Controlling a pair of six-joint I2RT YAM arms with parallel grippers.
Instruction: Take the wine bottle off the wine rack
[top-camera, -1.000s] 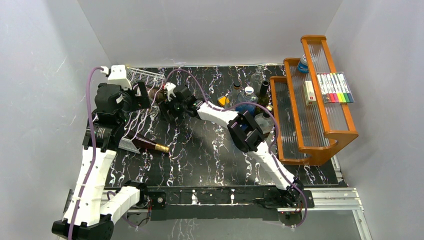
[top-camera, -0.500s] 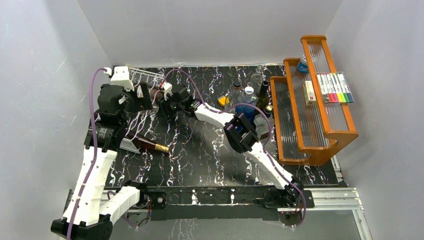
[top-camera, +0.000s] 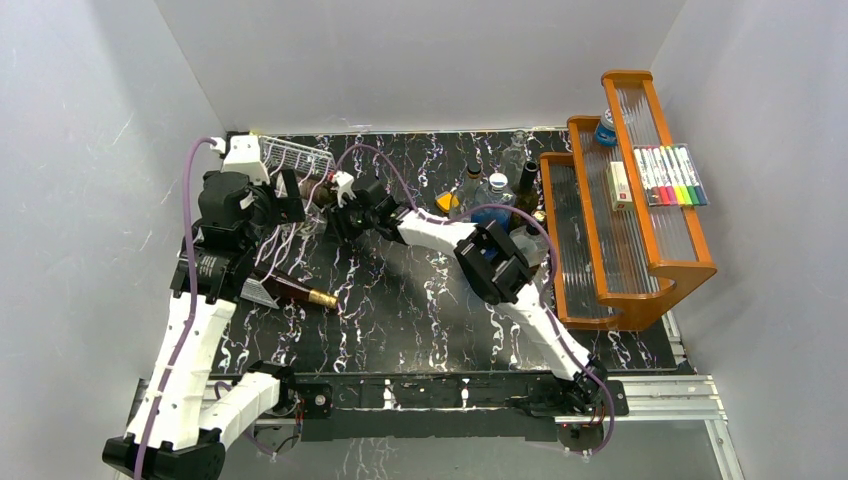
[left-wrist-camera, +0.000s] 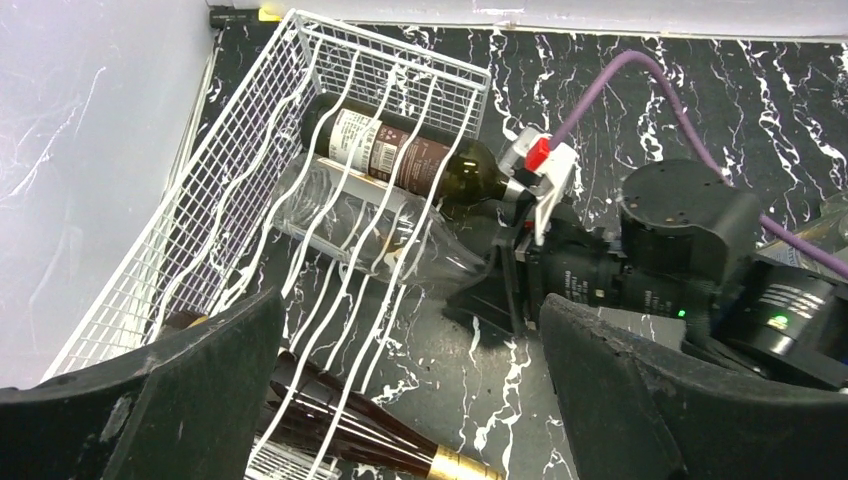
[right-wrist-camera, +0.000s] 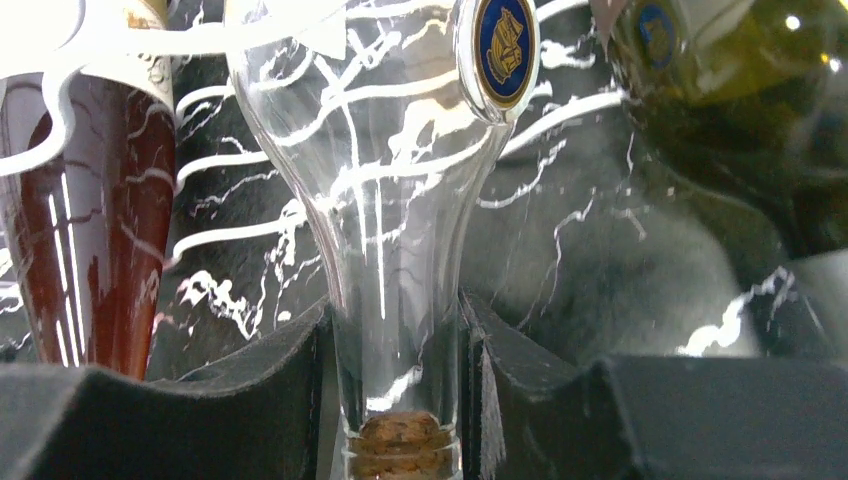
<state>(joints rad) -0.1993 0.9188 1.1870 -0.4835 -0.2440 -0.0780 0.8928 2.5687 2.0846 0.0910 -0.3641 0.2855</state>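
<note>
- Table (top-camera: 420, 300): black marbled top, closed in by walls on the left, far and right sides. The broad middle strip between the rack and the shelf holds a cluster of bottles near the shelf.
- Orange shelf (top-camera: 640, 270): stands along the right edge, well apart from the rack.
- Wine rack (left-wrist-camera: 215, 215): white wire basket in the far-left corner. Its left side is just beside the wall, and its open side faces the middle of the table.
- Clear wine bottle (left-wrist-camera: 370, 225): lies on its side in the rack, between a dark green bottle (left-wrist-camera: 410, 160) and a brown bottle (left-wrist-camera: 350, 440). Its neck points out past the rack's open edge.
- Right gripper (right-wrist-camera: 395, 330): clenched on the corked neck of the clear wine bottle, with both pads against the glass.
- Left gripper (left-wrist-camera: 408, 305): released, jaws wide with nothing between them, hanging over the rack.
</note>
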